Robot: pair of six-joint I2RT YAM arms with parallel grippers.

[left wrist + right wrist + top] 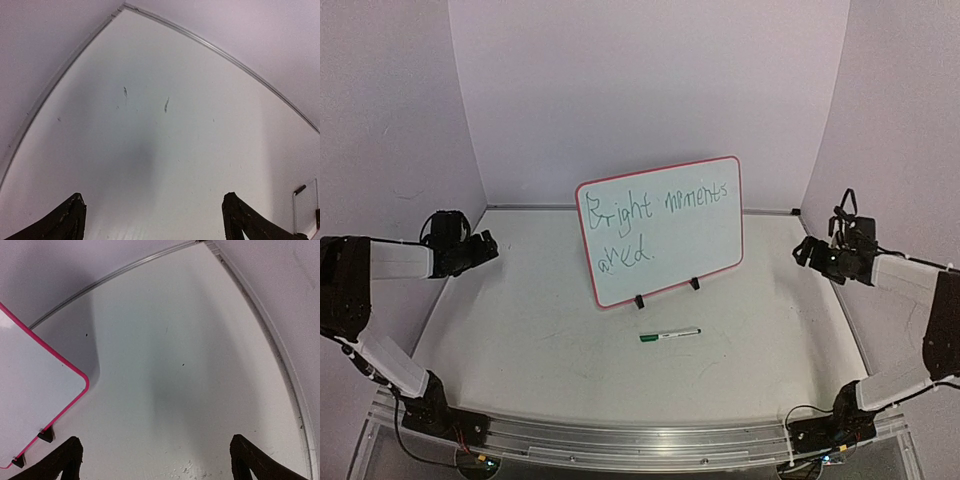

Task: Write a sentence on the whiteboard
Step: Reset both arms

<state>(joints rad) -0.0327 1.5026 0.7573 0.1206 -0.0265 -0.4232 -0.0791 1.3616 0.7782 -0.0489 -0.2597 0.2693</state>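
The whiteboard [660, 228] stands upright on two black clip feet in the middle of the table, tilted, with green handwriting across its face. Its pink-rimmed corner [45, 385] also shows at the left of the right wrist view. A green-capped marker [670, 335] lies flat on the table just in front of the board. My left gripper [480, 248] hovers at the table's left side, open and empty [152, 220]. Far off at the right side, my right gripper [810, 252] is open too, nothing between its fingers [155, 460].
Pale walls enclose the table on three sides, with a metal seam [520, 207] where the back wall meets it. A metal rail [640, 440] carrying both arm bases runs along the near edge. A few dark scuffs [166, 104] mark the table surface.
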